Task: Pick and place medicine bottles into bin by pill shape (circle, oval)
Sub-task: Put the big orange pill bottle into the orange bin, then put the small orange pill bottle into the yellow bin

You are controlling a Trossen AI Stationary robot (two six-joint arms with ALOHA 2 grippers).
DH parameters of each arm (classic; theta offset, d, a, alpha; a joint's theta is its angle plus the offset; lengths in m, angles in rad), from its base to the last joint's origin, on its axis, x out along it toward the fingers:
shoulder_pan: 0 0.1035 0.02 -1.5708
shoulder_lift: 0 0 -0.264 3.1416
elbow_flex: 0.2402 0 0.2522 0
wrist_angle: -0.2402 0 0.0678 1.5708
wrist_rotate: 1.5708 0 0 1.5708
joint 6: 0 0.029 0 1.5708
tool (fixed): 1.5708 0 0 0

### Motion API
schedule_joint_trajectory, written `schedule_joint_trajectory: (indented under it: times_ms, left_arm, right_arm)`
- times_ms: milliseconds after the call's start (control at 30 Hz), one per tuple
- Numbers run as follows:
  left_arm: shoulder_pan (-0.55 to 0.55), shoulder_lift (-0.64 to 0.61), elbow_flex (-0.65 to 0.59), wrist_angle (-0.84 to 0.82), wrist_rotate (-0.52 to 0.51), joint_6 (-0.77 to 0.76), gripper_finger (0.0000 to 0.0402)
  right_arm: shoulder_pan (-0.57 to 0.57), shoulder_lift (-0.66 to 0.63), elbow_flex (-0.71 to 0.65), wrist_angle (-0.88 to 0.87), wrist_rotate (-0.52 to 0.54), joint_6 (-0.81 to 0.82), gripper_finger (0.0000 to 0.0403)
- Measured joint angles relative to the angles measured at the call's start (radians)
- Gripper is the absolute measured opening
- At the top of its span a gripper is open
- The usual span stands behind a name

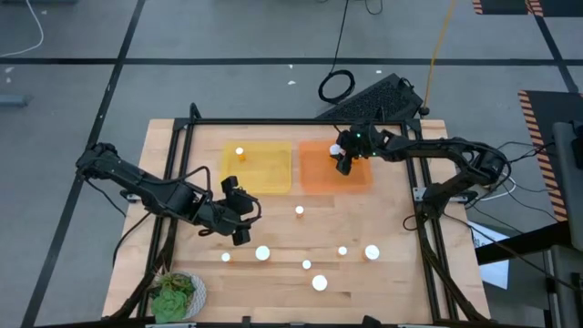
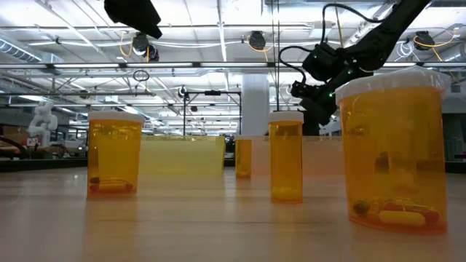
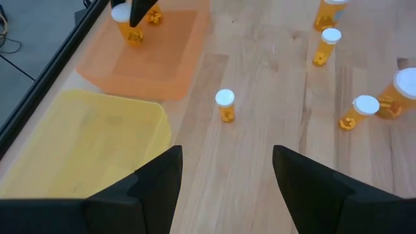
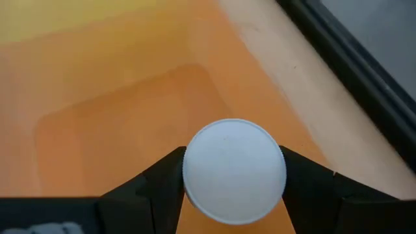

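Wood planks with a pale grain make up the table [image 1: 392, 219], framed by dark metal rails. Two shallow translucent plastic bins sit side by side near its far edge: a yellow bin [image 1: 258, 167] with one small bottle [image 1: 240, 152] in its far left corner, and an orange bin [image 1: 321, 173]. The right gripper [image 4: 232, 170] hangs over the orange bin's far right part, its dark fingers clamped on the round, matte white cap of a held bottle [image 4: 234, 170]; only the right wrist view shows that grip closely, while the left wrist view reveals a second amber bottle [image 3: 154, 16] already lying in that bin. The left gripper [image 3: 226, 170] hovers well over the table's left middle, just off the yellow bin's near edge, fingers spread apart and holding nothing, its arm reaching in from the left edge. Loose amber cylinders with white caps, the remaining bottles [image 1: 319, 282], stand scattered across the near half of the table. The low view shows oblong pills through the clear amber walls. A green leafy object [image 1: 175, 293] sits at the near left corner.
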Motion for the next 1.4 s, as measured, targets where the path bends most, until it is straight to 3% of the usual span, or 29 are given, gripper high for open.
schedule_joint_trajectory:
  times_ms: [167, 733, 1133, 1400]
  left_arm:
    - [0.0, 0.0, 0.0, 0.0, 0.0, -0.001, 0.0243]
    - [-0.003, 0.0, 0.0, 0.013, 0.003, -0.012, 0.0243]
    - [-0.064, 0.016, 0.001, 0.089, 0.005, -0.012, 0.0243]
    - [-0.116, 0.065, 0.005, 0.067, 0.041, -0.121, 0.0243]
  right_arm:
    - [0.0, 0.045, 0.0, 0.012, -0.022, -0.016, 0.0218]
    - [0.0, 0.018, 0.0, 0.074, -0.017, -0.074, 0.026]
    - [0.016, -0.309, 0.0, -0.066, -0.02, -0.082, 0.0261]
    - [0.069, -0.49, 0.0, -0.197, -0.021, -0.08, 0.0261]
